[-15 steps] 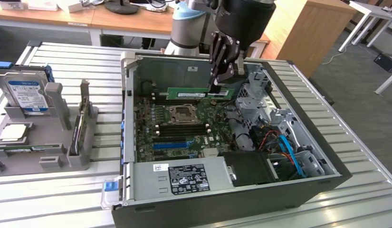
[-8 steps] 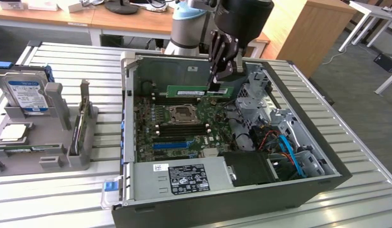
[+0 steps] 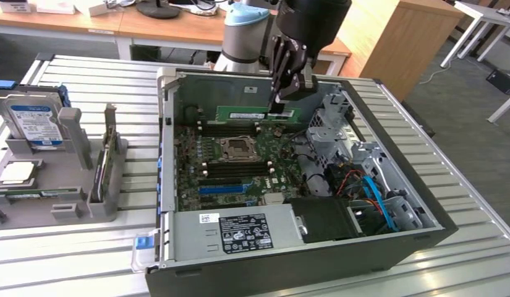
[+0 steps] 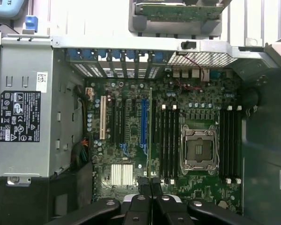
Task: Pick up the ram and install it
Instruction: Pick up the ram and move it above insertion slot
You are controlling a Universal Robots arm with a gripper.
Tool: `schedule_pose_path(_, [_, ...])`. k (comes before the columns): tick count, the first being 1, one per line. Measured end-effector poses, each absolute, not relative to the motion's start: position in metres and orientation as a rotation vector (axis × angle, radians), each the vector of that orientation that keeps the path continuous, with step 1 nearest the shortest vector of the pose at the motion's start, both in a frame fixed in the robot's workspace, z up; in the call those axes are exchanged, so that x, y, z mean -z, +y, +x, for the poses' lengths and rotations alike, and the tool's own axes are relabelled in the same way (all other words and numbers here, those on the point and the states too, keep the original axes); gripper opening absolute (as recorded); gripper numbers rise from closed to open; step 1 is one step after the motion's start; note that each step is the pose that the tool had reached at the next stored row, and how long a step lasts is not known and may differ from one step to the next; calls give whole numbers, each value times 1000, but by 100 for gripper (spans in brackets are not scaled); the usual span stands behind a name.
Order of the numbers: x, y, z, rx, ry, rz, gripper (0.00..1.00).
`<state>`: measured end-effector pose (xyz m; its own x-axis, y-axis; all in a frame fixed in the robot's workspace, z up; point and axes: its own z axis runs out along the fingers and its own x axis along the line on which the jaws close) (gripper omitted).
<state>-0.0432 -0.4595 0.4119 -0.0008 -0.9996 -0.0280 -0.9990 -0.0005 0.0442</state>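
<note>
Fingers point(image 3: 284, 86) pinched shut on the flat faces of the ram point(image 3: 250, 114), holding it level above the motherboard point(image 3: 271, 154) inside the open computer case point(image 3: 168, 124), which lies on the slatted worktop point(image 3: 89, 247).

Read from the exterior view's left to its right, the stick's free end juts toward the case wall. Its white label comes next, and the grip sits to the right of its middle, leaving a short stub beyond.

In the wrist view the ram point(image 4: 151, 131) appears edge-on as a thin green line running out from between the fingers point(image 4: 144, 187). It lies in line with the gap between the blue slot point(image 4: 144, 124) and the nearer bank of black memory slots point(image 4: 167, 140). It is not seated in any slot.

Judged by its build, the stick is light and stiff but thin, with exposed chips and a contact edge that should stay untouched. The upper edge and faces are the safe hold. An off-centre grip could let it pivot under pressing force.
</note>
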Motion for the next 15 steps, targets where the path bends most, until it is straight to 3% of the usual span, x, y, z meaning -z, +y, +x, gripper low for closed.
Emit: schedule_pose_path(15, [-412,-439,-42,80,-2213,2213,12])
